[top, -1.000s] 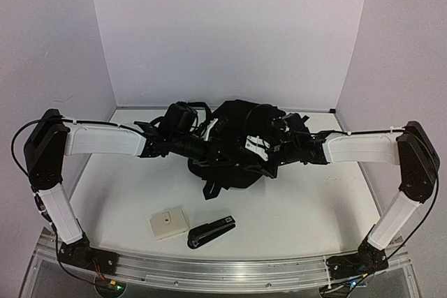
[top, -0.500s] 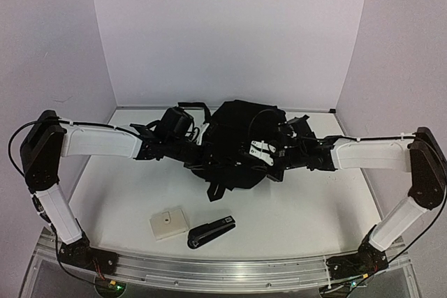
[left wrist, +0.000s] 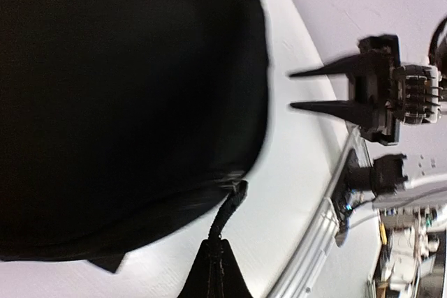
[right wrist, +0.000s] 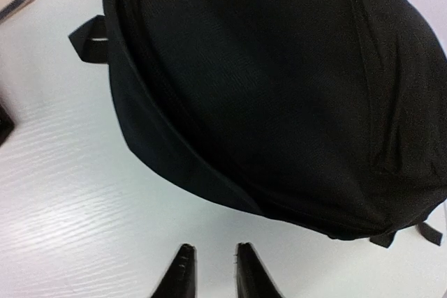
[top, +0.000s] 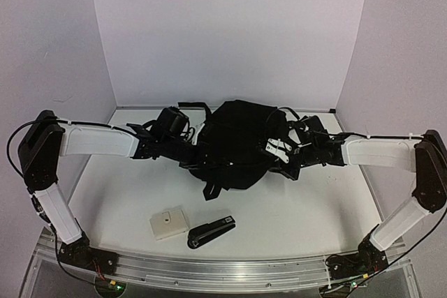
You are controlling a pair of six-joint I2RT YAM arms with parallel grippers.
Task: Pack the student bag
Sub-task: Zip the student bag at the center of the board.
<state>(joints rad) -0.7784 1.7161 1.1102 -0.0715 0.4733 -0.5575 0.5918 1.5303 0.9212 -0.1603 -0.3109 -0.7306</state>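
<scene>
The student bag (top: 236, 141) is a large black backpack lying at the middle back of the table. It fills the left wrist view (left wrist: 126, 102) and the right wrist view (right wrist: 272, 82). My left gripper (left wrist: 218, 248) is shut on a black zipper pull cord (left wrist: 230, 214) that runs to the bag's edge. In the top view it is at the bag's left side (top: 198, 157). My right gripper (right wrist: 213, 259) is open and empty, low over the white table just off the bag's right edge. It also shows in the top view (top: 278, 164) and the left wrist view (left wrist: 307, 90).
A small beige box (top: 169, 223) and a black stapler (top: 211, 231) lie near the front of the table (top: 314, 207). The bag's straps (top: 213, 188) trail toward the front. White walls close in the back and sides.
My right gripper has drawn back to the right, off the bag. My left arm has pulled slightly left with the cord. The bag's top now looks smooth, with a dark gap along its near edge.
</scene>
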